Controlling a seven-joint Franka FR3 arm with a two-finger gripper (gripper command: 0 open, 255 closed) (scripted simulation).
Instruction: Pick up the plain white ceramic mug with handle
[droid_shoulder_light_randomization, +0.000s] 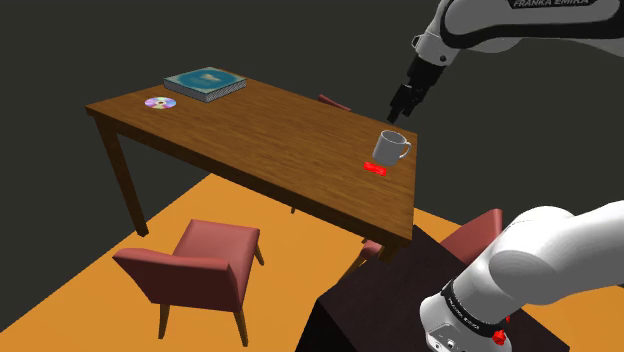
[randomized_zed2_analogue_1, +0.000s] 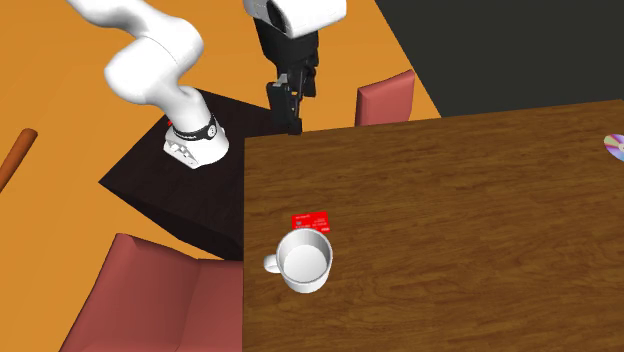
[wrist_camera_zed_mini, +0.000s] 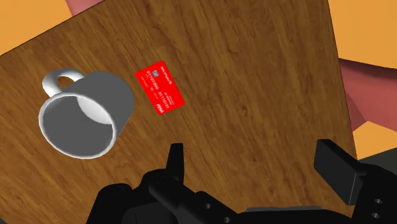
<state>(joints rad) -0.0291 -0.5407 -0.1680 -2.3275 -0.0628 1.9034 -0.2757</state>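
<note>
In the shoulder view, the upright grey-white handled mug (droid_shoulder_light_randomization: 390, 148) is sitting on the brown wooden table (droid_shoulder_light_randomization: 250, 120) near its end at that view's right, just beside a flat red card (droid_shoulder_light_randomization: 375, 169). The all-black two-finger gripper (droid_shoulder_light_randomization: 402, 103) is hovering above, apart from it. In the second exterior view the mug (randomized_zed2_analogue_1: 303, 262) is looking rigid, light and smooth (likely slippery and chippable), so pinching its rim wall seems best. In the wrist view the fingers (wrist_camera_zed_mini: 176, 159) are standing wide apart, holding nothing.

Mug (randomized_zed2_analogue_1: 304, 262): upright on the table (randomized_zed2_analogue_1: 450, 230), handle toward the near edge.
Red card (randomized_zed2_analogue_1: 311, 221): flat, just beside the mug.
Gripper (randomized_zed2_analogue_1: 291, 116): over the table's corner.
</note>
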